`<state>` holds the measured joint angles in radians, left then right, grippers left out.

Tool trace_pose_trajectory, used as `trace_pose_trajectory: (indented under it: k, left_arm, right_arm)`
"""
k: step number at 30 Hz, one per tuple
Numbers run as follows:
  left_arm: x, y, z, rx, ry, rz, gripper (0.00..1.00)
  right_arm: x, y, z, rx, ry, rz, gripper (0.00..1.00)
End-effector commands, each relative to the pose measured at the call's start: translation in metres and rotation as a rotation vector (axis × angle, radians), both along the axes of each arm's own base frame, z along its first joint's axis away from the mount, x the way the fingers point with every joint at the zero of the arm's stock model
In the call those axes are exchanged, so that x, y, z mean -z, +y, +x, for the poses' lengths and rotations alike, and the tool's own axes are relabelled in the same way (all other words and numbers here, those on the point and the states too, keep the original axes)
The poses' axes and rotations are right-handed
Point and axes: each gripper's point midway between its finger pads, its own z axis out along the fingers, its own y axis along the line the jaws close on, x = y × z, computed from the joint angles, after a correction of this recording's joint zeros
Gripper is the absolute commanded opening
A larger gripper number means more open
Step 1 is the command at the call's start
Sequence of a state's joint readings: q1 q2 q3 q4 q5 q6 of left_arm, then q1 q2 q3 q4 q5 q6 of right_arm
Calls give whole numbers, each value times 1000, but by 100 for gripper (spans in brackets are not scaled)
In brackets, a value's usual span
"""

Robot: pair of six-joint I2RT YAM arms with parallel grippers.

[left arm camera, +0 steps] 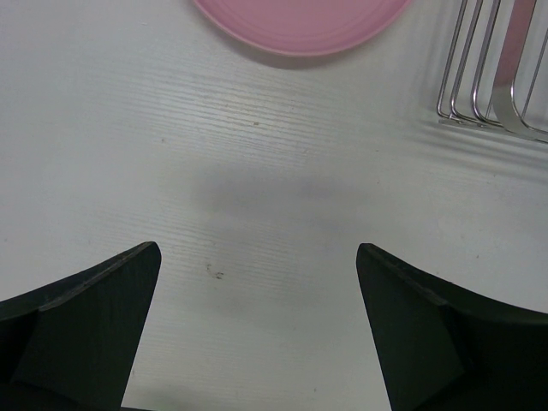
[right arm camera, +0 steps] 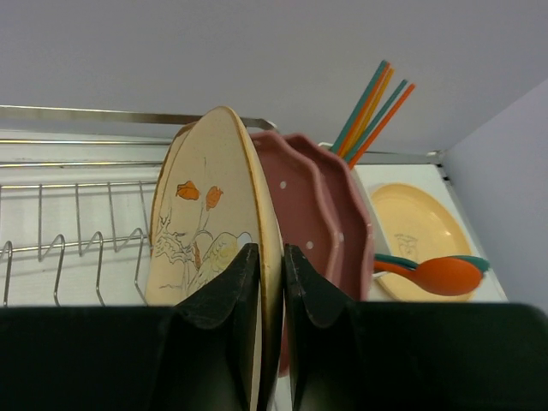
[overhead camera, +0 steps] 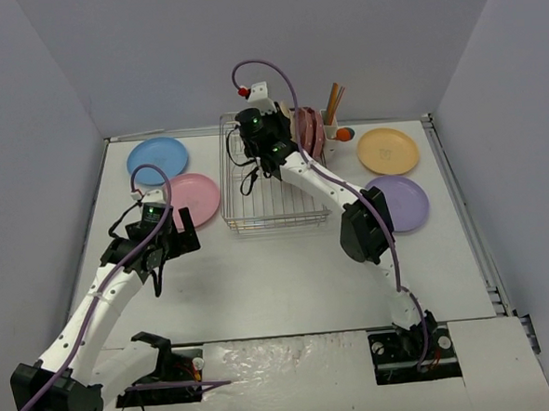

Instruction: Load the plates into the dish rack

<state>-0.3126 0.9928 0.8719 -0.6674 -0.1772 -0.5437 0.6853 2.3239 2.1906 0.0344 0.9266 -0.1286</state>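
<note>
Rack point(overhead camera: 265, 211) w/ maybe 4 upright plates point(right arm camera: 201, 223), pink plate point(left arm camera: 300, 21) flat outside.

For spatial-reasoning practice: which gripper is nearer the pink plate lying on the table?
Left. The left gripper hovers open just short of the pink plate; the right gripper is at the dish rack, pinching a beige plate.

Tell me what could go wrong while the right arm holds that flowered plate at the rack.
The right hand is shut on the rim of the beige flower-print round plate, whose lower edge is hidden; released unseated, it might tip against the scalloped dark-pink dotted plate beside it. The open left hand sits near the silver wire dish rack; reaching for the pink round plate could nudge the rack.
</note>
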Motion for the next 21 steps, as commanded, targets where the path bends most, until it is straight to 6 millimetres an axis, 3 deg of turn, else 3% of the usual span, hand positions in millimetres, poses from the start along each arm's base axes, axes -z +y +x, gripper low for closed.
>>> trace_pose_trajectory:
  k: [1, 8, 14, 17, 21]
  left_arm:
    - [-21, 1, 13, 4, -88, -3, 97]
    - [-22, -1, 13, 14, -90, -10, 97]
    - [-22, -2, 12, 23, -87, -12, 97]
    - [-21, -4, 13, 32, -84, -15, 97]
    - [-21, -6, 15, 51, -77, -13, 97]
  right_arm:
    - [-41, -8, 21, -18, -166, 136, 0]
    - [-16, 1, 39, -116, -143, 114, 0]
    - [5, 9, 42, -149, -102, 81, 2]
    - [5, 11, 39, -159, -92, 85, 19]
    - [-15, 17, 31, -203, -96, 121, 43]
